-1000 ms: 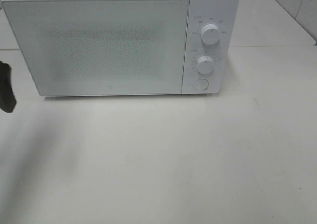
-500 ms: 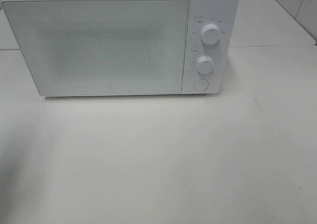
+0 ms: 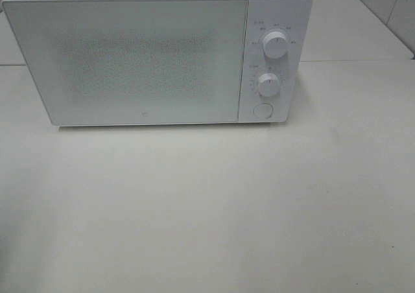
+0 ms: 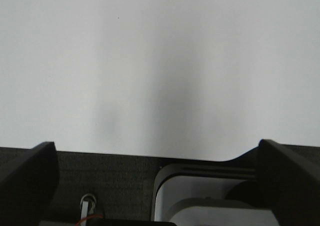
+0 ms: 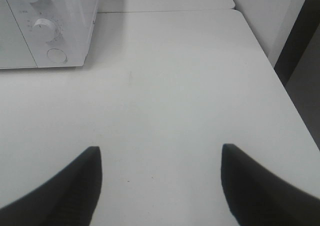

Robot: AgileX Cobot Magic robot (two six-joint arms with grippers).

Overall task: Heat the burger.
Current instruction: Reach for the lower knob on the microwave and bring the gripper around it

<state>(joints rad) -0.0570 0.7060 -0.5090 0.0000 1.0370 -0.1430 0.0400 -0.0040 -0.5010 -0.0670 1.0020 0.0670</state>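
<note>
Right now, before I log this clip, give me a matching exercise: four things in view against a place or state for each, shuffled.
Things:
1. microwave door
2. upper knob
3. round button
4. right tool

Place or state:
A. lowest on the control panel
B. open, holding nothing
C. shut
D. highest on the control panel

Pairs: 1-C, 2-D, 3-A, 4-B.

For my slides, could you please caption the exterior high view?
Closed white box-shaped microwave with two round knobs on pale tabletop.
</note>
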